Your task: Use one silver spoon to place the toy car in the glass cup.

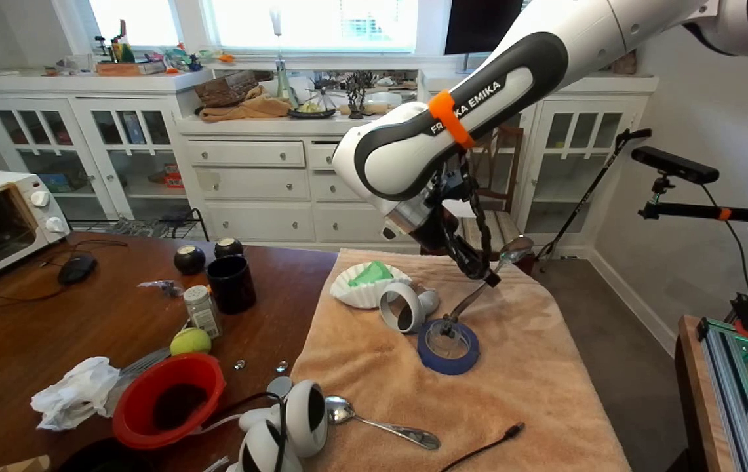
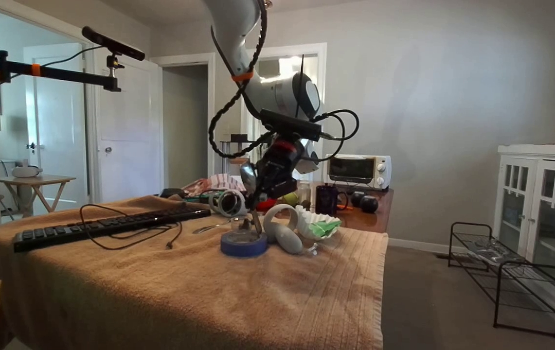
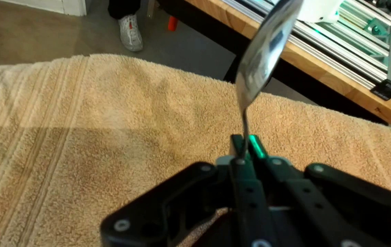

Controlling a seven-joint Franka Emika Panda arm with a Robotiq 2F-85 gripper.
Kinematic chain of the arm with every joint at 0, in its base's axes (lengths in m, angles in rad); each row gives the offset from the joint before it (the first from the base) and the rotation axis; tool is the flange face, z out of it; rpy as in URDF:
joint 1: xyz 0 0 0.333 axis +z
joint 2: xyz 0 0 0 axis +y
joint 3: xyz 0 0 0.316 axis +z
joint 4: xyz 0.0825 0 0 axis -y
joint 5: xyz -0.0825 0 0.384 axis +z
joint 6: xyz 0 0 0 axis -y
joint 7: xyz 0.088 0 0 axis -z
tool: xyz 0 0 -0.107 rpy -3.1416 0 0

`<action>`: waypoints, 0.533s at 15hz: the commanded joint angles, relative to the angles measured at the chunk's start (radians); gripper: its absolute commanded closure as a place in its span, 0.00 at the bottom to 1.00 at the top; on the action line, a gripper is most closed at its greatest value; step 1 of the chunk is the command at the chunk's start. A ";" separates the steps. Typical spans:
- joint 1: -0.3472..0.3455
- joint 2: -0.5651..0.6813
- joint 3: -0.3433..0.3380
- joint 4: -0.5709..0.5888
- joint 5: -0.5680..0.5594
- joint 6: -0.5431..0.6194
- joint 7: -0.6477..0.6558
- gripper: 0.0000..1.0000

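Observation:
My gripper [image 1: 486, 276] is shut on a silver spoon [image 1: 516, 250], gripping it part-way along its handle. In the wrist view the spoon's bowl [image 3: 264, 56] rises above the fingertips. From the jaws the handle slants down to the clear glass cup [image 1: 442, 343], which sits within a blue tape ring [image 1: 471, 357] on the towel. A small dark object [image 2: 244, 224] shows at the cup, near the handle's low end; I cannot tell whether it is the toy car or whether they touch. A second silver spoon [image 1: 380, 425] lies on the towel.
Beside the tape ring lies a white ring-shaped controller [image 1: 394, 307], with a paper liner [image 1: 353, 303] holding something green behind it. More controllers [image 1: 305, 419] and a red bowl [image 1: 126, 419] are nearer that camera. A keyboard [image 2: 112, 226] and cable rest on the towel [image 2: 170, 291].

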 commanded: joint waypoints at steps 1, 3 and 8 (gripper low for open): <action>-0.018 0.026 0.023 0.027 0.039 0.036 -0.044 0.99; -0.018 0.029 0.026 0.028 0.050 0.050 -0.059 0.99; -0.018 0.010 0.029 0.015 0.056 0.060 -0.072 0.99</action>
